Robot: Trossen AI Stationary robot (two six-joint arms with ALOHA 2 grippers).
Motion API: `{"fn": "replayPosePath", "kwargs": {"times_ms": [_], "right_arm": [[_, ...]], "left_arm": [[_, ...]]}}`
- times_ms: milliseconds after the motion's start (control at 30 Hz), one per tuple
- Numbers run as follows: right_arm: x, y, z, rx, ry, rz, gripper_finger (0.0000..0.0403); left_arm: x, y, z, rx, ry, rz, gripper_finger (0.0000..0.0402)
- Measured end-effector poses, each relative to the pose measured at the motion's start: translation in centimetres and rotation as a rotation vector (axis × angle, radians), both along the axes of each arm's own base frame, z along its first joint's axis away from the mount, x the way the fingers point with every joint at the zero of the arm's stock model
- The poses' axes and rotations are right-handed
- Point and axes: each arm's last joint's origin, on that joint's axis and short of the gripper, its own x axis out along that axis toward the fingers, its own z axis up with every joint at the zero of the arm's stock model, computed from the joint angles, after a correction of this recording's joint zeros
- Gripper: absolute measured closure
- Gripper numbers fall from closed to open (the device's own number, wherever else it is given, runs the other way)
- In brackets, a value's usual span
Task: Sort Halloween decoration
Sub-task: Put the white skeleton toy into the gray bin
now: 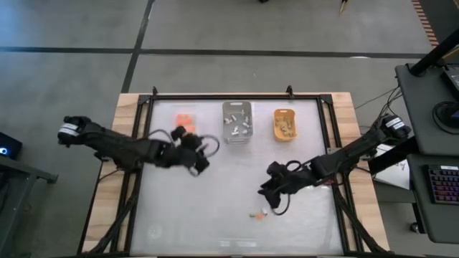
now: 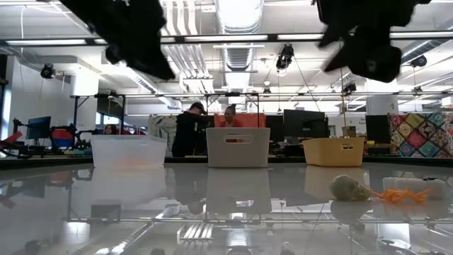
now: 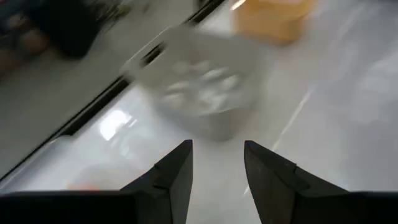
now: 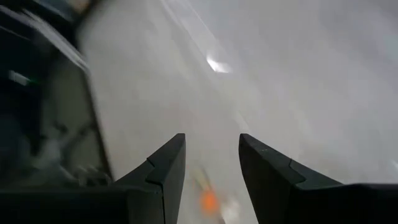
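Three small trays stand at the far side: a clear tray (image 1: 185,118) with orange trinkets, a grey tray (image 1: 237,120) with white trinkets, and an orange-yellow tray (image 1: 285,124) with tan trinkets. Loose trinkets, one orange (image 1: 254,215), one white and one greenish-tan, lie on the table toward its near edge; in the low view they show as a pale skull (image 2: 348,188), an orange piece (image 2: 400,194) and a white piece. My left gripper (image 3: 217,155) is open and empty, raised near the clear tray. My right gripper (image 4: 211,155) is open and empty, above the table just beyond the loose trinkets.
A black frame (image 1: 237,97) runs round the glossy table top. The arms' bases sit at the left and right edges. Bare table lies between the trays and the near edge. People stand in the room beyond the table.
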Motion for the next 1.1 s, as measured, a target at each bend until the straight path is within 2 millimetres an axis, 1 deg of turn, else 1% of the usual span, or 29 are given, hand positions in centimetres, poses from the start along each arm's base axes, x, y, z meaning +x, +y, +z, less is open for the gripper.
{"fn": "replayPosePath", "kwargs": {"times_ms": [100, 200, 267, 367, 500, 600, 700, 767, 900, 1100], "right_arm": [[0.7, 0.6, -0.3, 0.020, 0.182, 0.003, 0.0262], [1.4, 1.3, -0.4, 0.013, 0.368, 0.006, 0.0262], [1.9, 2.0, -0.6, -0.003, 0.473, -0.001, 0.0262], [2.6, 3.1, -0.8, -0.044, 0.617, -0.001, 0.0262], [3.7, 4.9, -1.5, -0.063, 0.747, 0.034, 0.0262], [4.6, 6.2, -2.5, -0.072, 0.789, 0.059, 0.0262], [5.3, 7.0, -3.5, -0.076, 0.822, 0.073, 0.0262], [5.8, 7.3, -4.1, -0.085, 0.830, 0.078, 0.0262], [6.5, 7.7, -4.4, -0.093, 0.821, 0.091, 0.0262], [6.7, 7.8, -5.2, -0.110, 0.833, 0.094, 0.0262]], "left_arm": [[0.1, -3.0, 0.4, 0.015, -0.091, -0.082, 0.0276], [-0.1, -5.3, 0.5, 0.044, -0.130, -0.128, 0.0276], [-0.4, -6.4, 0.4, 0.062, -0.134, -0.153, 0.0276], [-0.8, -7.5, 0.4, 0.077, -0.144, -0.173, 0.0276], [-1.0, -8.0, 0.5, 0.058, -0.166, -0.179, 0.0276], [-0.9, -8.0, 0.4, 0.048, -0.173, -0.173, 0.0276], [-0.9, -8.0, 0.4, 0.049, -0.170, -0.173, 0.0276], [-0.9, -8.0, 0.4, 0.049, -0.170, -0.173, 0.0276], [-0.9, -8.0, 0.2, 0.047, -0.168, -0.171, 0.0276], [-0.8, -8.1, 0.0, 0.049, -0.159, -0.171, 0.0276]]}}
